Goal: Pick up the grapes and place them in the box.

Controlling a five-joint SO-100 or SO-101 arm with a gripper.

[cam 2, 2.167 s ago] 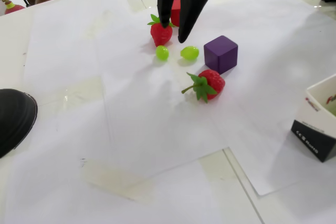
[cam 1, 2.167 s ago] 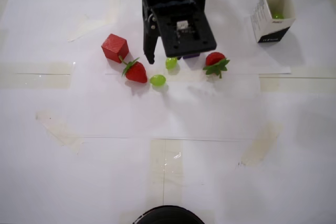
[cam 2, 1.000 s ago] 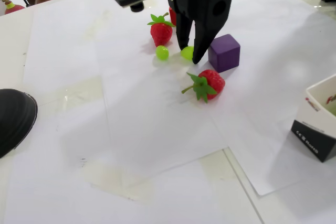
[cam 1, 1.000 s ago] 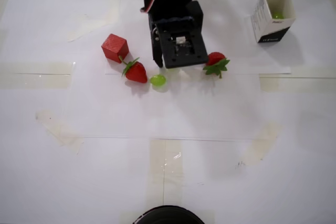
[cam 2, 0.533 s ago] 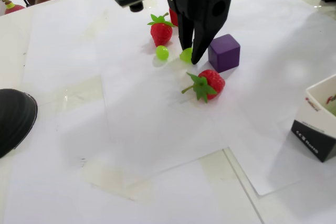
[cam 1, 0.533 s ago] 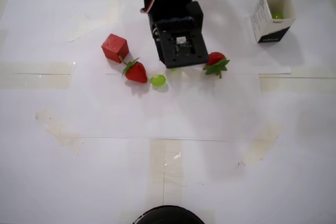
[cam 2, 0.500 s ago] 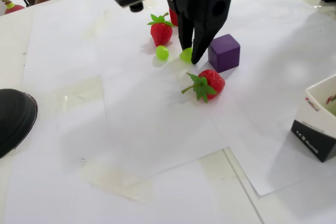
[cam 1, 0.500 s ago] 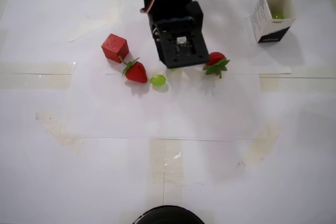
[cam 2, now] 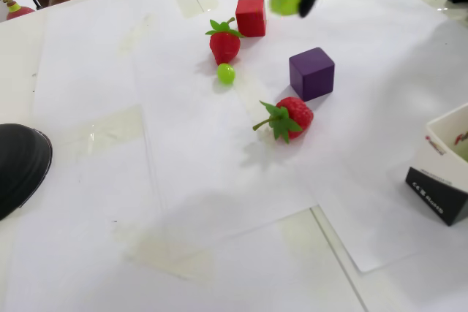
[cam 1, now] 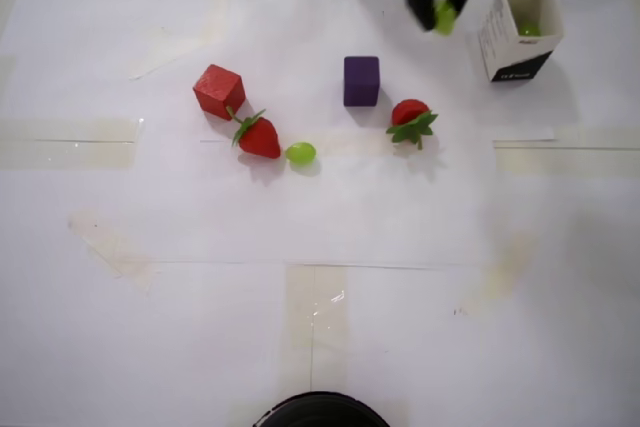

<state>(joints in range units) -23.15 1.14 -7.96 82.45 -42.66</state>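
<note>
Lifted off the paper since half a second ago, your gripper point(cam 1: 444, 15) is clamped on a grape point(cam 1: 445, 16); box point(cam 1: 520, 29) lies just right of it in the overhead view | second grape point(cam 1: 300, 153) waits beside a strawberry point(cam 1: 258, 135)

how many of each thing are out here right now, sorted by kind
Grapes: 3, one held in the gripper, one on the paper beside a strawberry, one inside the box
Strawberries: 2
Cubes: 2, red cube, purple cube
Box: 1
Total: 8
</note>
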